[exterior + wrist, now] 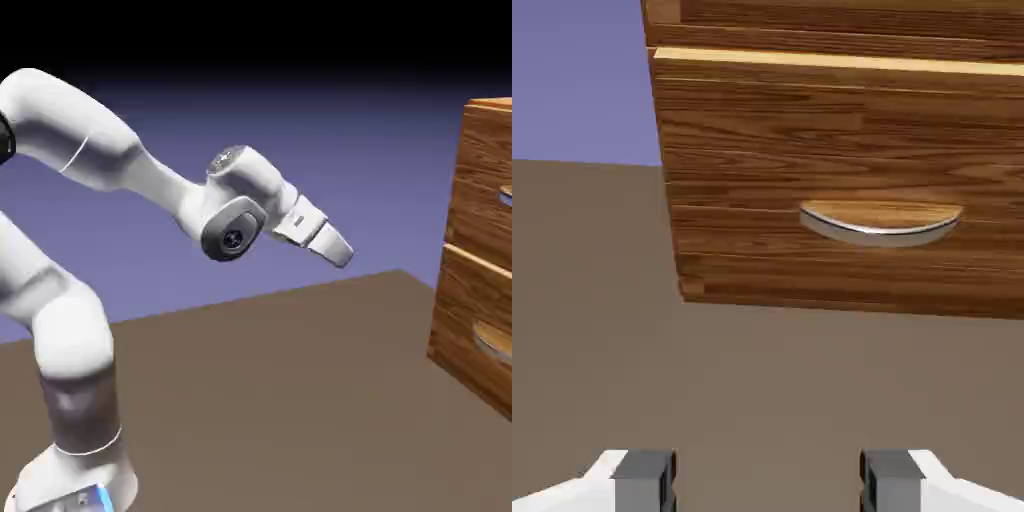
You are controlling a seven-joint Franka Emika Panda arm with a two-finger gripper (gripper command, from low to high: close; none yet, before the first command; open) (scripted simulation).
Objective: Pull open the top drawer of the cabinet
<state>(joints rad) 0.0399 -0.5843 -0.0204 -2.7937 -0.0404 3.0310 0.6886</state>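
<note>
Robot arm's gripper [343,253] hangs empty with fingers spread, well short of the cabinet [480,180].
The top drawer [487,170] looks rigid and slide-mounted; its small handle [505,197] seems the place to grip.

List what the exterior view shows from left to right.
Arm base → gripper, its jaws apart and holding nothing → cabinet at the right edge, with the top drawer above the lower drawer.
</note>
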